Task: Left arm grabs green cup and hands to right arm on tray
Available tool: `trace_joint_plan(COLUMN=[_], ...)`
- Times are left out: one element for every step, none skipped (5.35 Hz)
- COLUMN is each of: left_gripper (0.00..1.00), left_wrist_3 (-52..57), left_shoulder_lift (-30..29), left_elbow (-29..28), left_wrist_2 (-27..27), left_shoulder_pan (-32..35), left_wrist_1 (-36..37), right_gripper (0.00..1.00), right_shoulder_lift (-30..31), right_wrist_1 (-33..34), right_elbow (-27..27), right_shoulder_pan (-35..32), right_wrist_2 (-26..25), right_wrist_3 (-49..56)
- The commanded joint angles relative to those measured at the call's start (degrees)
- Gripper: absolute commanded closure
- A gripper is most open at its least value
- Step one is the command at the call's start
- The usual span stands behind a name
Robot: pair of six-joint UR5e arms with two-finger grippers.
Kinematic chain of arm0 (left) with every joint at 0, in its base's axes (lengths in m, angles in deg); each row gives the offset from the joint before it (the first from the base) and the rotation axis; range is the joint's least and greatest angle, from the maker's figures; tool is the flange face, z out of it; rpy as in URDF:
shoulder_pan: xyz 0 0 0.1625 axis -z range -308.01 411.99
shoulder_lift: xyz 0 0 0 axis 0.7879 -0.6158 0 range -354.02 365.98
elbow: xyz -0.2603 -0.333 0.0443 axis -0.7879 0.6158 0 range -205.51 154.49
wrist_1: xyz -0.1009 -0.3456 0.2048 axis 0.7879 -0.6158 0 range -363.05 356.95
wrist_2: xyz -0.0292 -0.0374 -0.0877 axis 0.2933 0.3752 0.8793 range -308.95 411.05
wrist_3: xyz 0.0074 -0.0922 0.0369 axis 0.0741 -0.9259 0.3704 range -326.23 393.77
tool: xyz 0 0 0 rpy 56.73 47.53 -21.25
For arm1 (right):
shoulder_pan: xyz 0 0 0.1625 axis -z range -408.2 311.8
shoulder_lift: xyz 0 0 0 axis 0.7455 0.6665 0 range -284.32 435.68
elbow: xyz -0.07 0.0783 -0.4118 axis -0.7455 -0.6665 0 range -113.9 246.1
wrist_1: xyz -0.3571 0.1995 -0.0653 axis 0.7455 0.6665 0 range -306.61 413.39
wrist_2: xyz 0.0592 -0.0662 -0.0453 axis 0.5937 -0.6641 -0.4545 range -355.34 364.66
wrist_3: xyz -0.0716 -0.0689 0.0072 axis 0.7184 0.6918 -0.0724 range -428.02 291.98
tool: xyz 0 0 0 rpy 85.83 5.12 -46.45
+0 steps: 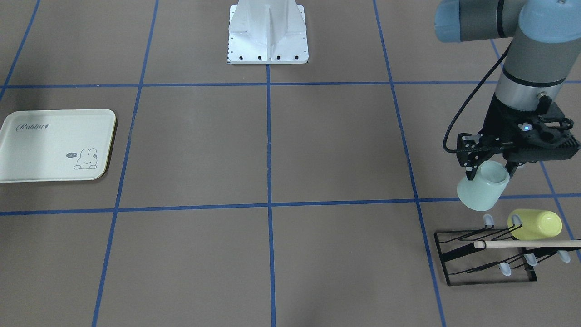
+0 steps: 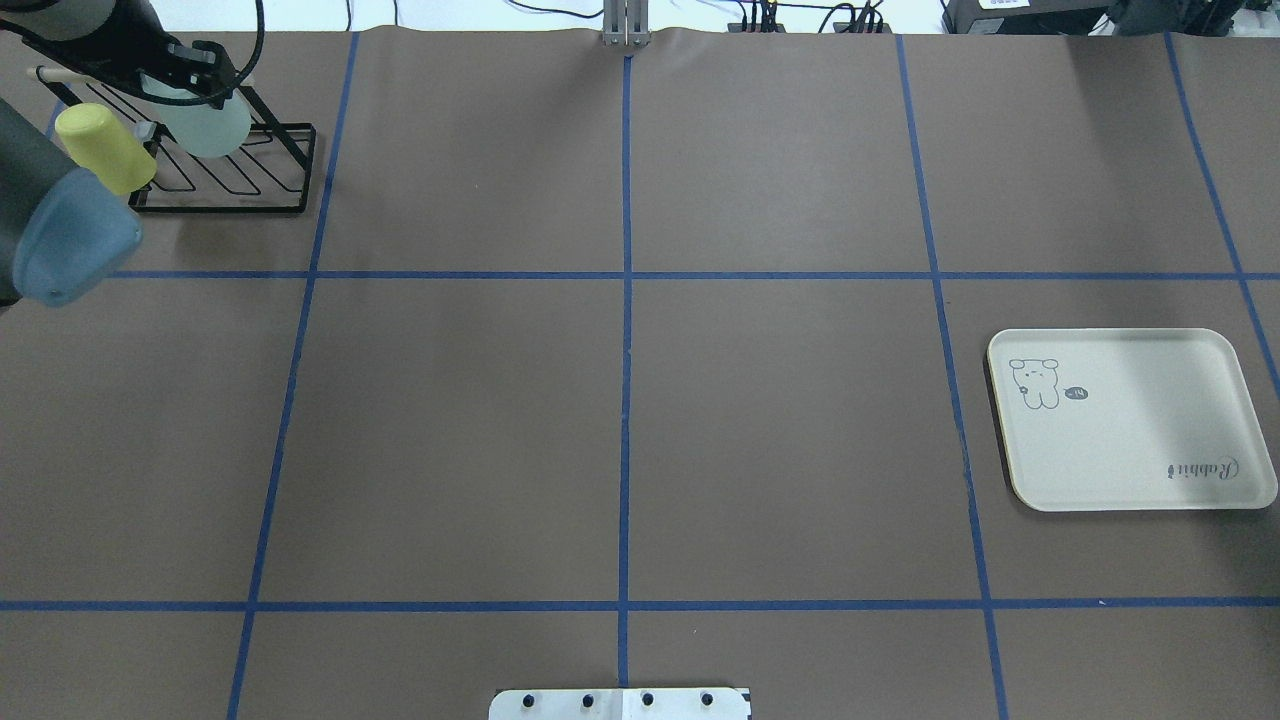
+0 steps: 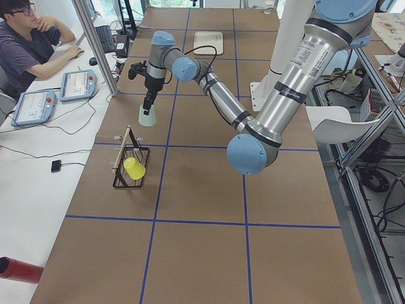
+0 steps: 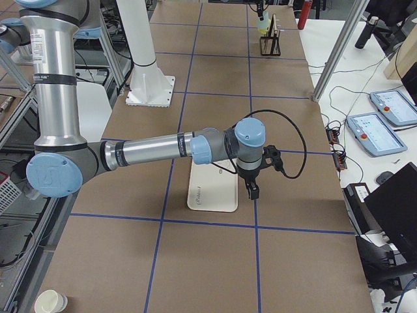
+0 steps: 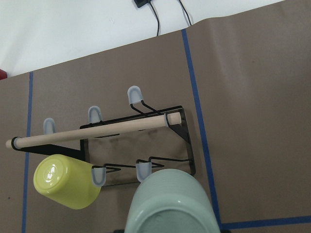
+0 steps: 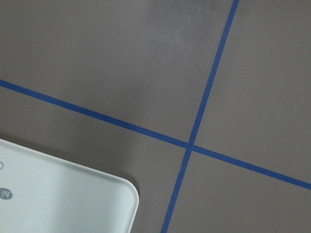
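Mint-green cup (image 1: 479,193) gripped at its rim by left pincer (image 1: 491,171), near black wire rack (image 1: 454,254) (yellow-green cup (image 1: 535,225) on a peg); right pincer (image 4: 251,190) beside tray (image 1: 45,154), can't tell open/closed.

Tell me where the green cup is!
On the front-facing view's right side, the left gripper holds the green cup, right beside the black rack with the yellow cup.
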Motion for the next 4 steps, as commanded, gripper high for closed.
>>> trace_joint_plan(left_gripper=[0.95, 0.94, 0.94, 0.94], left_wrist_3=[-10.2, -19.2, -26.6, -35.3], left_shoulder_lift=[0.0, 0.0, 0.0, -0.1], left_elbow=[0.1, 0.2, 1.8, 5.2], left_wrist_2=[0.3, 0.9, 5.3, 8.0], left_shoulder_pan=[-3.1, -4.5, -5.0, -6.6], left_wrist_1=[-5.4, -11.3, -15.0, -17.3], right_gripper=[0.00, 0.00, 0.00, 0.00], right_shoulder_lift=[-0.2, -0.1, 0.0, 0.1], right_wrist_1=[-12.3, -20.9, -30.8, -40.1], right_elbow=[0.4, 0.3, 0.3, 0.3], right_shoulder_pan=[2.0, 4.3, 7.0, 9.8], right_wrist_2=[3.8, 3.9, 4.0, 4.0], right_wrist_3=[-17.9, -29.2, -39.8, -49.9])
